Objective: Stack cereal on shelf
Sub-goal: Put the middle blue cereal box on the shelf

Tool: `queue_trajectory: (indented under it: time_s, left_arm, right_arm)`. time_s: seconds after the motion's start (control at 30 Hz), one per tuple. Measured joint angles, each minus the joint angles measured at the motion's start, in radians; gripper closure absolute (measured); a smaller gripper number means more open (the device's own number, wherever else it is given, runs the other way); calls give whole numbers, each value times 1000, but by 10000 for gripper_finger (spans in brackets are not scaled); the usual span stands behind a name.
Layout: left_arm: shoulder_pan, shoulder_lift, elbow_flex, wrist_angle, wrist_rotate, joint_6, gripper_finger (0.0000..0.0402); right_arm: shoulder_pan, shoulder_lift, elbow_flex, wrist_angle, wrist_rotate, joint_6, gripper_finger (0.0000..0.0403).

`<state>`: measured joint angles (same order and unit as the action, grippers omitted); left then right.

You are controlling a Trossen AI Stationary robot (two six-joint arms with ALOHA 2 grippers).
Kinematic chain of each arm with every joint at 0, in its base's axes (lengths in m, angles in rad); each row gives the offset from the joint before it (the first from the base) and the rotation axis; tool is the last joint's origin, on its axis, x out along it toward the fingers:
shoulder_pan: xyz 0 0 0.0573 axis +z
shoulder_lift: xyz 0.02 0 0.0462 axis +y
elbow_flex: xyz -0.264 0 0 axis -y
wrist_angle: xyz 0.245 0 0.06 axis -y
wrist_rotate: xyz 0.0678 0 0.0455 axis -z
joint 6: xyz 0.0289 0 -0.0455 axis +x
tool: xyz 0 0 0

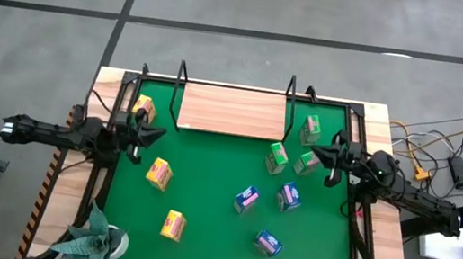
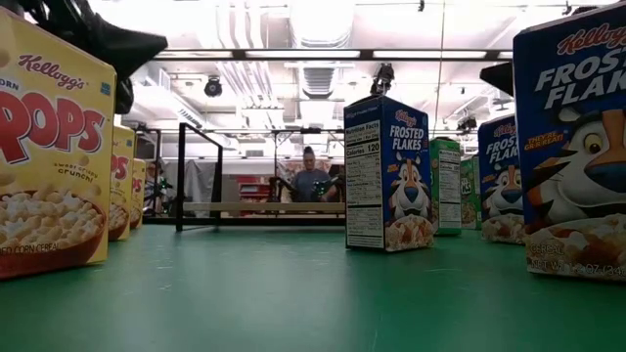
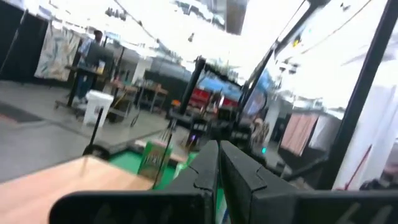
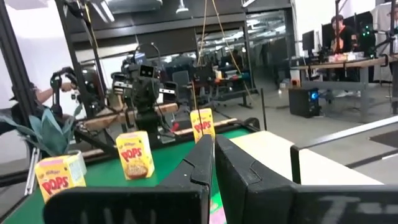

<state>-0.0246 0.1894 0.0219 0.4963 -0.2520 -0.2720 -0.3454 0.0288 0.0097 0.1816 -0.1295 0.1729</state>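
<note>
Between the two pincers, on the green mat [image 1: 204, 198], lie all nine cereal boxes, none of them on the shelf [image 1: 232, 111]. The left gripper [image 1: 156, 134] hangs at the mat's left edge with its fingers pressed together, holding nothing. The right gripper [image 1: 317, 153] hangs at the mat's right edge, fingers likewise together and empty. The two point at each other across the mat.

Near the left pincer are the three yellow boxes: one [image 1: 143, 108] just behind its tip, close to the shelf's left end; a second [image 1: 159, 173] a little in front of it; a third [image 1: 173, 225] farther forward, toward the table's front edge. Near the right pincer are the three green boxes: one [image 1: 310, 129] just behind its tip beside the shelf's right end, one [image 1: 306, 164] almost under the tip, and one [image 1: 277, 157] just inward of that. The three blue boxes sit forward of the right pincer: one [image 1: 288, 196] nearest, one [image 1: 246, 199] further toward the middle, one [image 1: 267, 243] nearest the front edge.

The shelf is a bare wooden board at the back of the mat, between and behind both pincers, with black wire uprights [image 1: 183, 75] at its ends. A potted plant [image 1: 93, 239] stands at the front left corner, well forward of the left pincer. In the low view a person [image 2: 310, 176] shows in the room beyond the table.
</note>
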Motion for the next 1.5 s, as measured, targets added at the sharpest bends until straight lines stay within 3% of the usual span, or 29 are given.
queue_trajectory:
  time_s: [0.3,0.43,0.6,0.97,1.3,1.5]
  left_arm:
    - [-1,1,0,113,7,-37,402]
    - [-1,16,0,180,8,-44,402]
    - [-1,56,0,280,11,-43,402]
    - [-1,193,0,527,122,1,402]
    - [-1,318,144,481,193,57,402]
    - [-1,357,264,285,196,115,402]
  right_arm:
    - [0,0,0,20,2,52,394]
    - [0,0,0,44,68,115,394]
    - [0,0,1,109,70,118,394]
    - [0,43,44,174,69,116,394]
    - [0,215,176,171,78,93,394]
    - [0,376,300,145,78,89,394]
